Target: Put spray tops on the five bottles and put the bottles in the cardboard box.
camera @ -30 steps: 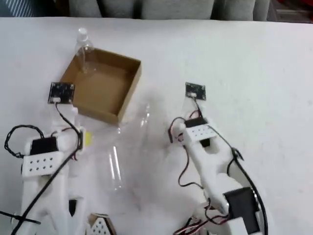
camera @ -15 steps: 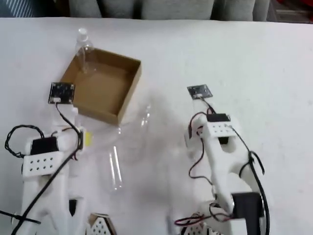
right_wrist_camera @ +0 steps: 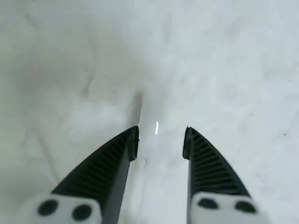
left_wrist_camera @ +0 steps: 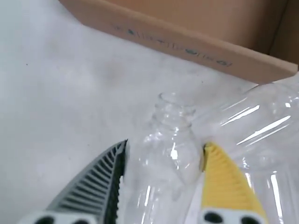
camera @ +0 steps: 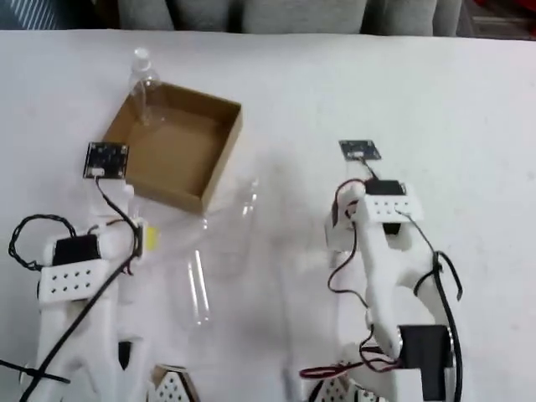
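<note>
Early stage: upright bottle (camera: 144, 84) stands at, perhaps inside, the cardboard box (camera: 180, 146) corner; left gripper (left_wrist_camera: 165, 144) clasps a topless bottle (left_wrist_camera: 174, 116); right gripper (right_wrist_camera: 161, 129) hangs parted, empty.

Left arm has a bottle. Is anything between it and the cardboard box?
Nothing visible. The left gripper holds the uncapped bottle, and bare table lies between its mouth and the cardboard box's near wall. A second clear bottle lies beside it, off that line. The wall itself has to be cleared.
</note>
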Motion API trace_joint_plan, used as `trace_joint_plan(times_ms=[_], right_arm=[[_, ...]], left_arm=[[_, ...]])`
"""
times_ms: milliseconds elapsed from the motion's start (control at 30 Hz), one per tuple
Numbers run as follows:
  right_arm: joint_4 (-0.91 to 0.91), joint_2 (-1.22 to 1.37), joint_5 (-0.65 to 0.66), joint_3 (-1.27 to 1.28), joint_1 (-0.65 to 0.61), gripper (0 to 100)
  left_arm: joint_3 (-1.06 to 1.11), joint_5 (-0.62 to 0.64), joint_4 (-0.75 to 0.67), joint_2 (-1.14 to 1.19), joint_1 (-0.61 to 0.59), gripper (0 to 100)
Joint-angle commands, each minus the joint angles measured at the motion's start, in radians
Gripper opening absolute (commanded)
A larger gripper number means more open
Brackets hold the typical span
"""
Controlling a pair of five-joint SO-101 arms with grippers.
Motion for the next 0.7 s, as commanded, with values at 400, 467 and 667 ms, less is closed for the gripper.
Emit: trace_joint_plan(times_ms=[400,467,667], right_arm=[[-0.108,-0.053,-0.011,0.103,-0.033,14.5],[-0.110,-0.053,-0.011,0.106,-0.044,14.5],[-0.145,0.010,-0.011,0.098,-0.047,14.5]], left_arm=[[-0.005,-0.044,-0.023,-0.016,0.015,11],[-0.005,-0.046,-0.023,-0.016,0.015,11],[-0.005,-0.046,-0.023,-0.016,0.012,11]])
